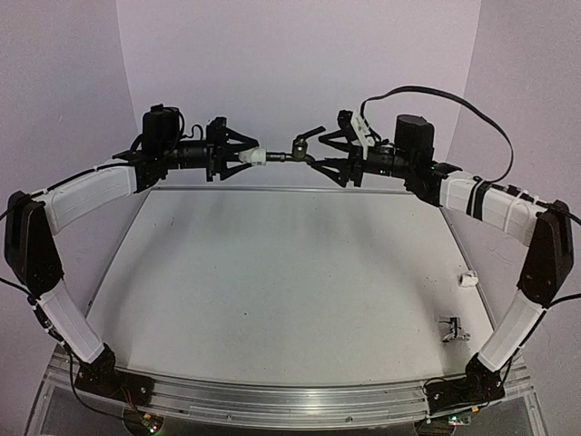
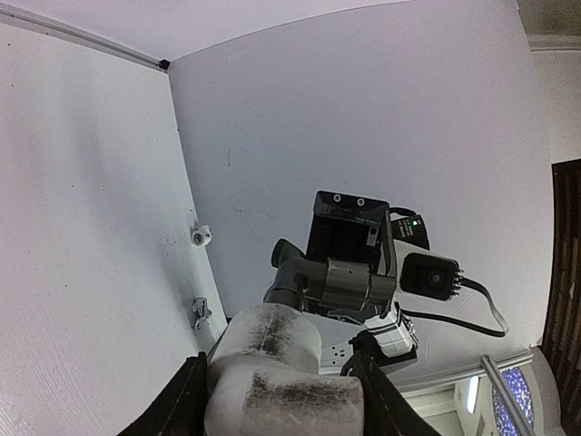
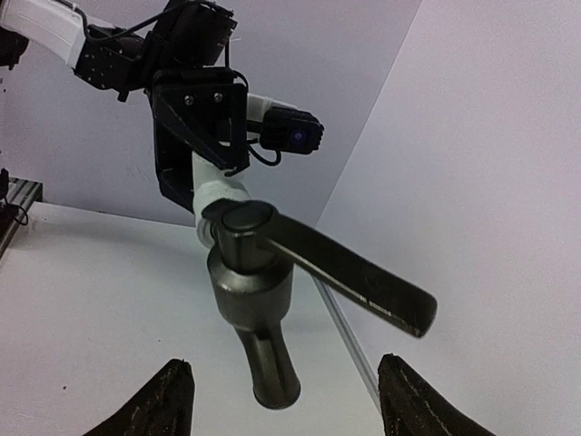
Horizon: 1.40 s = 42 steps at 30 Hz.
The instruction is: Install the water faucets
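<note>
High above the far side of the table, my left gripper (image 1: pixel 245 156) is shut on a white cylindrical fitting (image 1: pixel 257 156). A dark grey-black water faucet (image 1: pixel 295 150) sticks out of the fitting's end, lever handle up. In the left wrist view the fitting (image 2: pixel 272 359) fills the gap between the fingers, with the faucet (image 2: pixel 331 283) beyond it. My right gripper (image 1: pixel 315 151) faces it from the right. Its fingers (image 3: pixel 172 404) stand wide apart, open on either side of the faucet's spout (image 3: pixel 259 313) without touching it. The shiny silver faucet (image 1: pixel 449 329) lies on the table near the right arm's base.
A second small white fitting (image 1: pixel 468 280) lies on the table at the right edge, above the silver faucet. A metal rail (image 1: pixel 272 395) runs along the near edge between the two arm bases. Purple walls close in the back and sides.
</note>
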Tool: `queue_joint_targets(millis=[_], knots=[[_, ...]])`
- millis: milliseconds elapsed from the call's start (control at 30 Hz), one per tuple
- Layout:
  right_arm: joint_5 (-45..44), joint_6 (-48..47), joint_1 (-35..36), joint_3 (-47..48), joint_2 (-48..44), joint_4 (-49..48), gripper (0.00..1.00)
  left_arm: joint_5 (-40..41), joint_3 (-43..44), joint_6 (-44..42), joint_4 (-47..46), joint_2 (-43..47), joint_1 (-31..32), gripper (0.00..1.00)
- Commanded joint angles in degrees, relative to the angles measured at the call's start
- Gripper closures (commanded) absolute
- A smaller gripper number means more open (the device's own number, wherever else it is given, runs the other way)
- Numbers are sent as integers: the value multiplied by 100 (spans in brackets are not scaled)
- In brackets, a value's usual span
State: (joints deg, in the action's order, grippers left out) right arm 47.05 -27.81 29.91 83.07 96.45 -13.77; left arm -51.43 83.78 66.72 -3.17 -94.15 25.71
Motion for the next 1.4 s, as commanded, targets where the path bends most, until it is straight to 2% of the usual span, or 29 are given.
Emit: queue_joint_targets(millis=[0,167,367,500,700,1067,1200,1367], knots=[[378,452,171,409,240,-501,33,-123,54,104,-426,509,10,100],[483,1000,217,379,396,-984,38,-125,-27,112,-423,607,46,100],[520,1613,235,277,528,-1565,51,-179,-46,98,-423,650,63,100],[685,1804,266,353,618,-1654,57,-208,-49,88,-422,651,83,100],[781,1888,334,426,660,-1664,61,-224,-7,76,-424,608,112,100],[970,2436,420,460,742,-1837,81,-240,-21,-47,-424,561,144,100],[924,2724,419,408,715,-1936,90,-165,-58,-309,-426,591,153,100],[779,3364,420,319,633,-2057,96,55,-136,-970,-423,700,154,100]])
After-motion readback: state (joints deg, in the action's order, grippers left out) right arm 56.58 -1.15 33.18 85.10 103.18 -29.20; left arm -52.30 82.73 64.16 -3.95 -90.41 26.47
